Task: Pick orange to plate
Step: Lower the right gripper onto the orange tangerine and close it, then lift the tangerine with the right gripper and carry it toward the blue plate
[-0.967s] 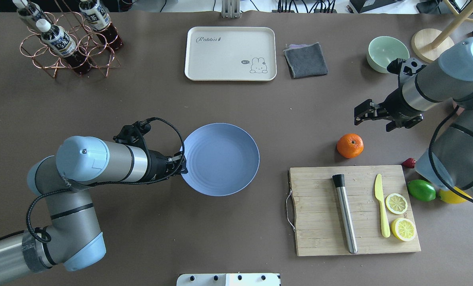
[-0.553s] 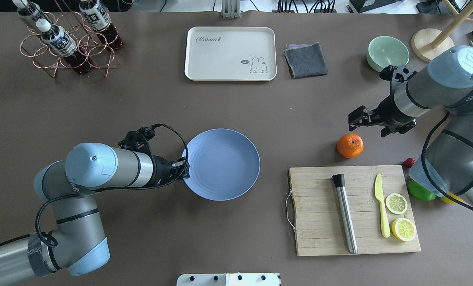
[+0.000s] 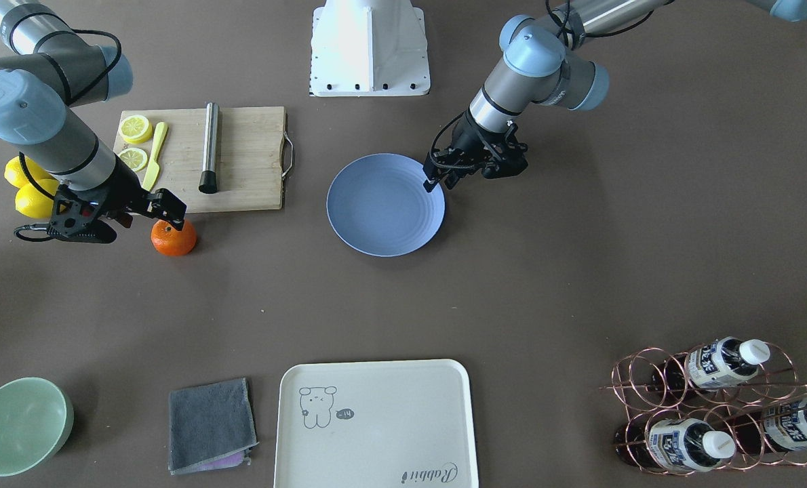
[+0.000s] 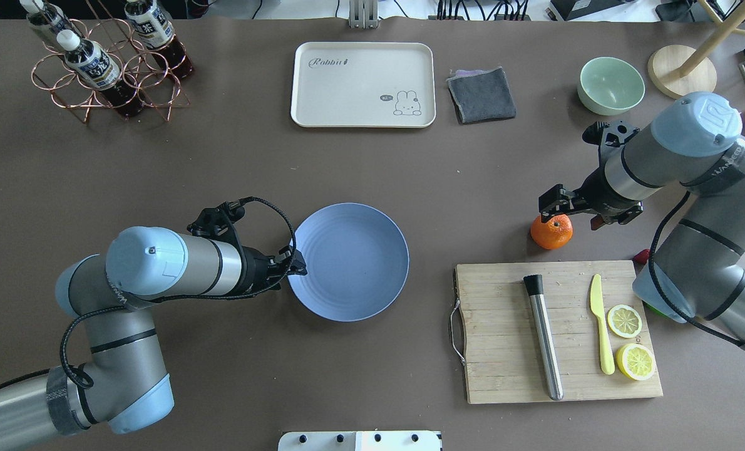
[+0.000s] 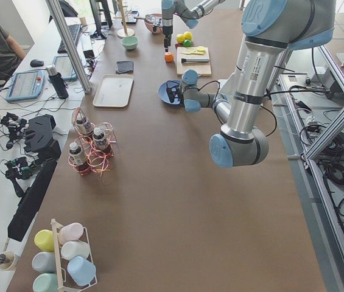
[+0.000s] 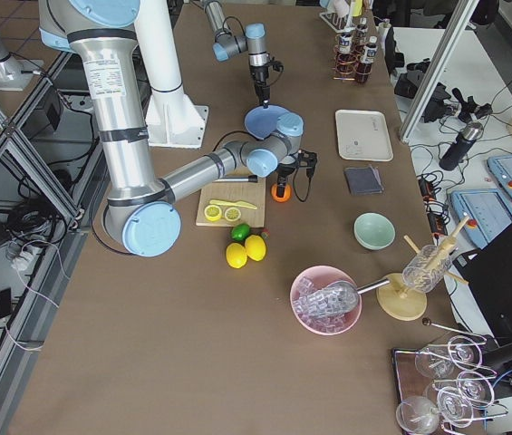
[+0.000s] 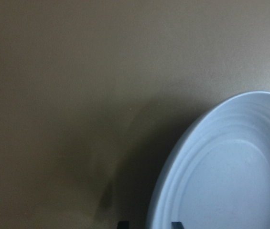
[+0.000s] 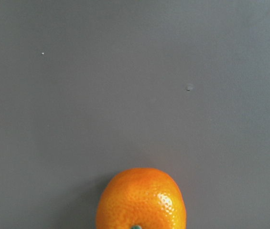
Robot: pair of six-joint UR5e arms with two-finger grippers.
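Right gripper w/ jaws spread above small round bright-orange fruit; off-centre closing could roll it. Left gripper half open at round periwinkle-blue plate rim, could tip it

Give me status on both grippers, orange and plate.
Right gripper open, over the orange, no grasp yet. Left gripper at the plate rim; half open; whether still moving unclear. Orange on table, apart from plate. Path between looks clear.
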